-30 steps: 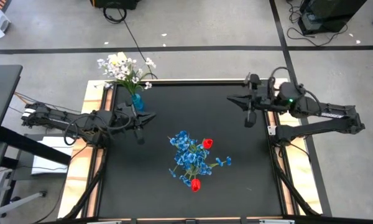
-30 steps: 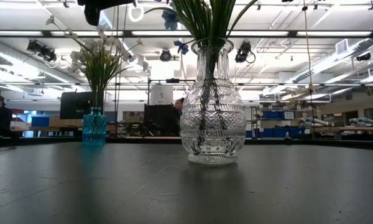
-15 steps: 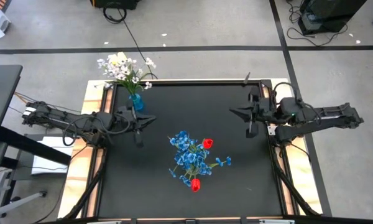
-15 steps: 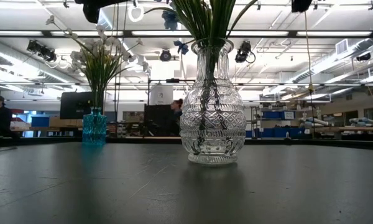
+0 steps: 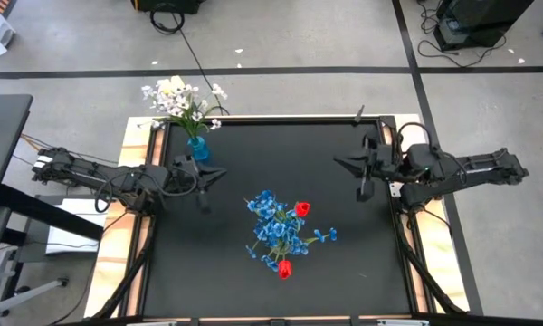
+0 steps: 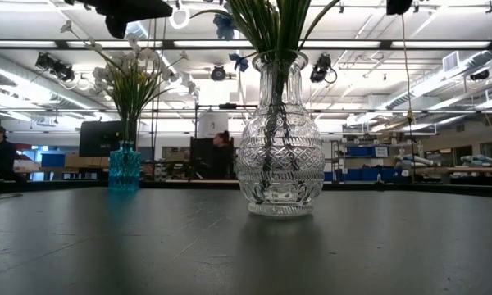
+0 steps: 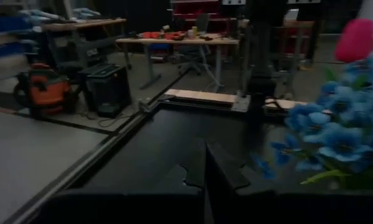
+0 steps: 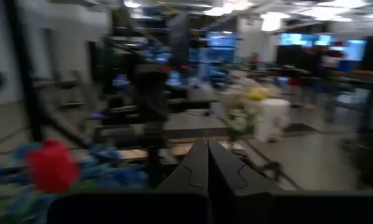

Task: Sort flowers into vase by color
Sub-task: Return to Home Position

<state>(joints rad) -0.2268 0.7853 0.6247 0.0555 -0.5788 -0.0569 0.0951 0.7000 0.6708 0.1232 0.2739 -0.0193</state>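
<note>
Flowers (image 5: 276, 226) stand sorted, blue-red ones in the clear vase (image 6: 280, 156) between left hand (image 5: 215, 172) and right hand (image 5: 342, 164), white-yellow ones (image 5: 181, 101) in the blue vase (image 5: 199, 148) beside the left hand, and with both hands closed and empty, I judge only retraction home remains.

Ceiling strip lights (image 6: 205, 43) shine brightly above; the dark tabletop (image 6: 230, 246) reflects a dull sheen.

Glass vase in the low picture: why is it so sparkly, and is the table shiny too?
Low view: the ceiling lights behind shine through the glass vase, so its cut pattern glints; the table shows a pale sheen, with a darker patch just in front of the vase. High view: the same table looks flat black, with no glare.
</note>
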